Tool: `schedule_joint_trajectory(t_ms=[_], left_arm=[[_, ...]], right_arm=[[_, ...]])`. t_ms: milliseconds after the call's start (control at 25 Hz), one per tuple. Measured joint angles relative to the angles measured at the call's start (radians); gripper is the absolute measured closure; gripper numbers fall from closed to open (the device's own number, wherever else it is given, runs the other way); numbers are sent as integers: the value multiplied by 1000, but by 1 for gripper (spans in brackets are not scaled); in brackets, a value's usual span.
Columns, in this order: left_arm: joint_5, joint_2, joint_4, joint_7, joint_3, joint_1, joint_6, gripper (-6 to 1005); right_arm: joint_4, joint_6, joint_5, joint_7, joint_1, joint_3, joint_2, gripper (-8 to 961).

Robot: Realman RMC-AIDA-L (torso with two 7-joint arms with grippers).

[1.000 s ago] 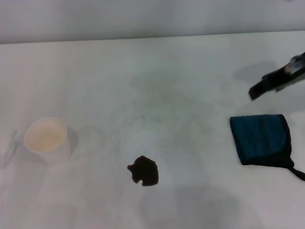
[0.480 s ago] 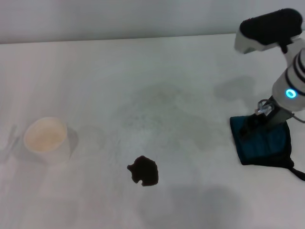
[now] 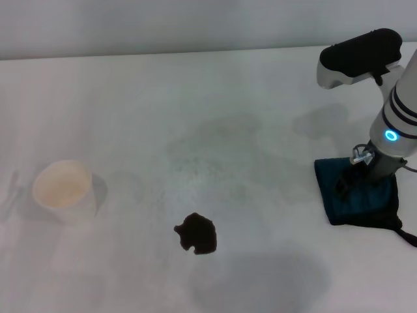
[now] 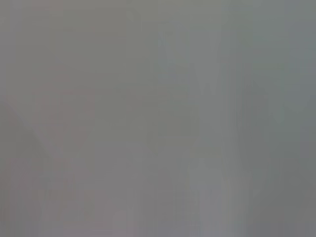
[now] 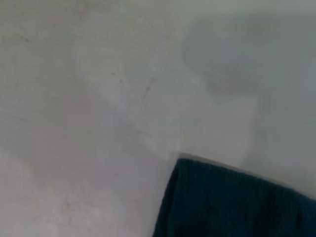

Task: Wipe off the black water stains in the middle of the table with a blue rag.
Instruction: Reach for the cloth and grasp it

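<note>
Rag, dark teal-blue with black edging [image 3: 361,195], lies flat on the white bench [image 3: 215,104] at the robot's right side, short black loop tail trailing off its near right corner. Right hand [image 3: 352,175] is down on the rag's far part, touching or just above the cloth; can't tell if it is spread, pressed together or pinching the fabric, since the wrist housing hides the tips. Right arm comes in from the right edge, glowing blue ring on the wrist, black-and-white link above it. Black stain [image 3: 196,233], one ragged dark blotch, sits near the bench's near-middle, well apart from the rag and untouched. White paper cup [image 3: 63,189] stands upright on the robot's left side, well apart from the stain. Right wrist view shows only a corner of the rag [image 5: 232,202] on bare bench [image 5: 98,98]. Left wrist view is a plain grey blur; left hand not seen anywhere.
</note>
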Motion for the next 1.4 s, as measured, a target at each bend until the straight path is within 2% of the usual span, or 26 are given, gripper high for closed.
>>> schedule_joint_trajectory(t_ms=[240, 480, 680, 920, 1360, 1400], left_arm=[[0, 0, 0, 1, 0, -3, -3, 112], [0, 0, 0, 2, 0, -5, -4, 112], [0, 0, 0, 3, 0, -7, -4, 112], [0, 0, 0, 3, 0, -7, -4, 112], [0, -1, 0, 3, 0, -8, -4, 111], [0, -1, 0, 3, 0, -8, -4, 111]], right_arm=[[33, -15, -16, -23, 16, 8, 0, 254], [26, -8, -14, -33, 23, 8, 1, 360], [43, -3, -12, -54, 32, 18, 1, 354], [86, -6, -9, -65, 44, 20, 1, 532], [81, -5, -15, -86, 44, 12, 4, 634], [83, -6, -17, -91, 44, 11, 4, 691]])
